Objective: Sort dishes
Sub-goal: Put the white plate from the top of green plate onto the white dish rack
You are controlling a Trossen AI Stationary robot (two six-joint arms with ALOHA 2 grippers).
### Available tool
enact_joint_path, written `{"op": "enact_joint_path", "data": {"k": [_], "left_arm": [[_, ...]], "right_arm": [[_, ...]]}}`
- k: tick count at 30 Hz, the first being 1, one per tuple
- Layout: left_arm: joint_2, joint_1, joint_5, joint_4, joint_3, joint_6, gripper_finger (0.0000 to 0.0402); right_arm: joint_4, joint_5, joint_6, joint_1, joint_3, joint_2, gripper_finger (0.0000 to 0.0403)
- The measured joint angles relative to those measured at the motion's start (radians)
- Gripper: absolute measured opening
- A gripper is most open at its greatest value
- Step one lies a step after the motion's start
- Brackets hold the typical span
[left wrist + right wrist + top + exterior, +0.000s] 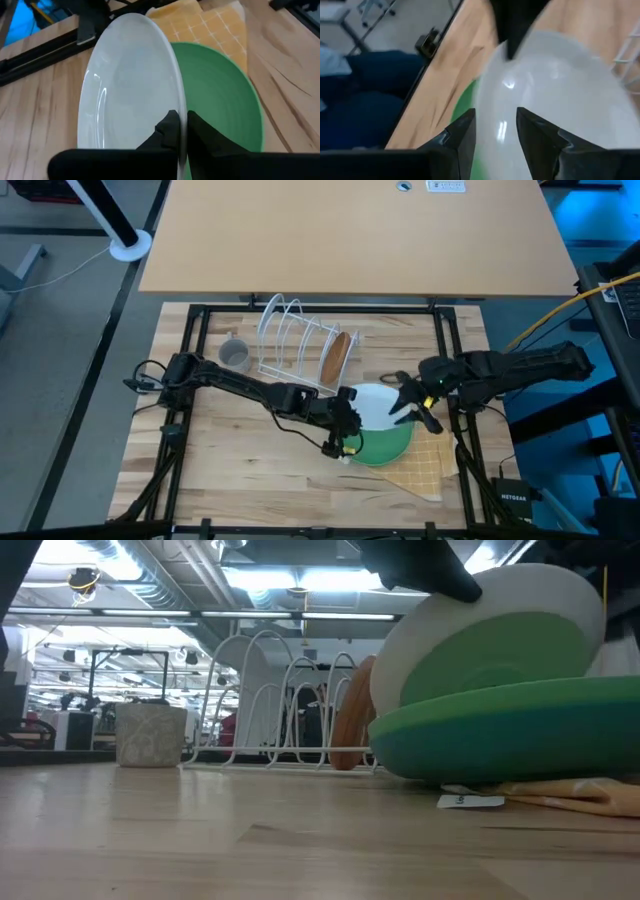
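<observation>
My left gripper (pixel 345 430) is shut on a white plate (pixel 378 402) near the table's middle. The plate is tipped up over a teal plate (pixel 388 445), which lies on the yellow checked cloth (pixel 425 465). My right gripper (pixel 412 402) is open, its fingers by the light plate's right rim (pixel 555 95). A brown plate (pixel 338 358) stands on edge in the white wire rack (pixel 290 335). A small grey mug (pixel 234 352) stands on the table left of the rack. My left gripper pinches the white plate's raised rim (pixel 181 100) between its two fingers, one on each face. The fingers come from the table's left, slanting down. The plate stands tilted, its lower edge (pixel 420 690) on the teal plate (pixel 510 735). Whether my right gripper touches the light plate, I cannot tell.
The rack (pixel 270 690) stands at the far side of the table, just behind the plates, with several free slots left of the brown plate (pixel 350 720). A black frame (pixel 195 380) runs around the work area. Bare wood lies at the near left.
</observation>
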Motion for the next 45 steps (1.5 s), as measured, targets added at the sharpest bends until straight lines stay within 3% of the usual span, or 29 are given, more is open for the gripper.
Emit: {"op": "enact_joint_path", "data": {"k": [9,37,45], "left_arm": [[-0.002,0.008,0.023,0.011,0.0,-0.033,0.0005],[-0.005,0.008,0.046,0.005,0.001,-0.066,0.0005],[-0.005,0.008,0.052,0.04,0.001,-0.086,0.0005]], "right_arm": [[-0.013,0.272,0.001,0.118,0.0,0.005,0.0145],[-0.012,0.13,0.003,0.129,0.0,0.005,0.0145],[-0.01,0.131,0.003,0.128,-0.001,0.074,0.0145]]}}
